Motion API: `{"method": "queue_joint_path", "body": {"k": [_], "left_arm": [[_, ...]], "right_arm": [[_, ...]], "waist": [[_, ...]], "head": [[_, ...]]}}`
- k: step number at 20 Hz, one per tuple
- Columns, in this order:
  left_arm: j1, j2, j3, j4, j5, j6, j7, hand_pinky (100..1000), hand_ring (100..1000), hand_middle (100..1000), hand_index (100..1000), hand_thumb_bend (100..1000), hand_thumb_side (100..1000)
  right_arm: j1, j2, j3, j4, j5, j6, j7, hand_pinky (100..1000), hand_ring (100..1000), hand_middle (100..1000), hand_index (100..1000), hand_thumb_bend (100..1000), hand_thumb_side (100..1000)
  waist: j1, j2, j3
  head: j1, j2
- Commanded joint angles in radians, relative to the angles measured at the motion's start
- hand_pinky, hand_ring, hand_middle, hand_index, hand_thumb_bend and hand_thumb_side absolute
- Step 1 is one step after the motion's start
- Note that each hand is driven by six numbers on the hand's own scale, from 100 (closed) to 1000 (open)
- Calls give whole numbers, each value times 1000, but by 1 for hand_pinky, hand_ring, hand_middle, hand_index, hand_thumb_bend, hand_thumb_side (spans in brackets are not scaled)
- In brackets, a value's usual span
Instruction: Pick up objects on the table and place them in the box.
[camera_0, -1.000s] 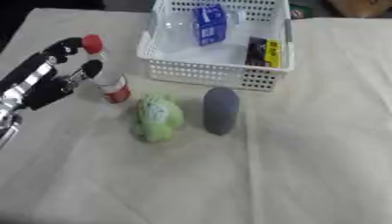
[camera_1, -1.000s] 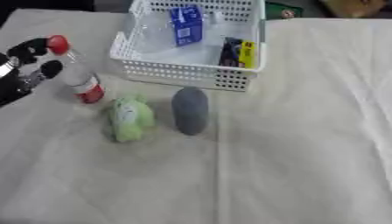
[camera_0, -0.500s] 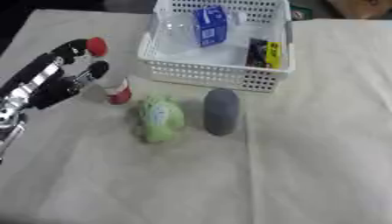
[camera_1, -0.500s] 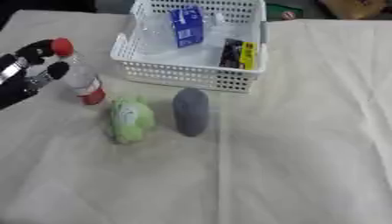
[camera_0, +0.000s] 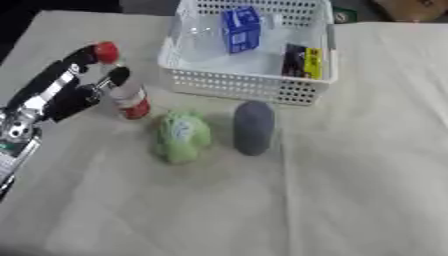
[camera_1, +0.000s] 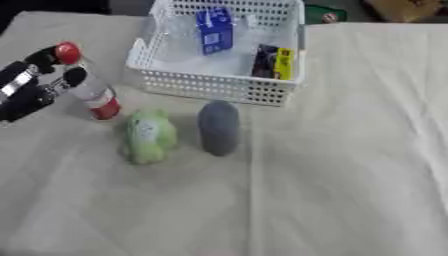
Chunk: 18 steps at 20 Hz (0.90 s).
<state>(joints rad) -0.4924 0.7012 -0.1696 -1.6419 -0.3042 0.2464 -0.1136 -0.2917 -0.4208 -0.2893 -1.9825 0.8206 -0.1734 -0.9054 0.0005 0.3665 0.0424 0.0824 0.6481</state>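
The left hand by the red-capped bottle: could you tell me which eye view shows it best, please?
The left eye view: the left hand shows with its forearm, fingers reaching to the red-capped bottle. The right eye view crops it at the picture's left edge, leaving mainly the fingers.

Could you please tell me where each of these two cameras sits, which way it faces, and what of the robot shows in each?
Left eye view: in the robot's head, looking down at the table; the left hand and forearm enter from the left, fingers at the red-capped bottle.
Right eye view: the same head, set slightly to the right, facing the same way; less of that arm shows.
Both share the white basket, green object and grey object. The right hand shows in neither.
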Motion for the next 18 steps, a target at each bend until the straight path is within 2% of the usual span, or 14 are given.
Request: {"method": "queue_joint_path", "body": {"k": [1, 18], "left_arm": [[-17, 12, 4, 3, -12, 10, 15, 1000, 1000, 1000, 1000, 560, 985], [-54, -17, -20, 75, 14, 8, 4, 1000, 1000, 1000, 1000, 544, 989]], "right_arm": [[-10, -13, -6, -18, -4, -5, -2, 901, 855, 765, 855, 100, 1000], [-10, -10, -12, -18, -9, -8, -2, 900, 854, 765, 854, 100, 1000]], "waist": [[0, -20, -2], [-3, -18, -10]], "head": [[6, -16], [17, -28]]}}
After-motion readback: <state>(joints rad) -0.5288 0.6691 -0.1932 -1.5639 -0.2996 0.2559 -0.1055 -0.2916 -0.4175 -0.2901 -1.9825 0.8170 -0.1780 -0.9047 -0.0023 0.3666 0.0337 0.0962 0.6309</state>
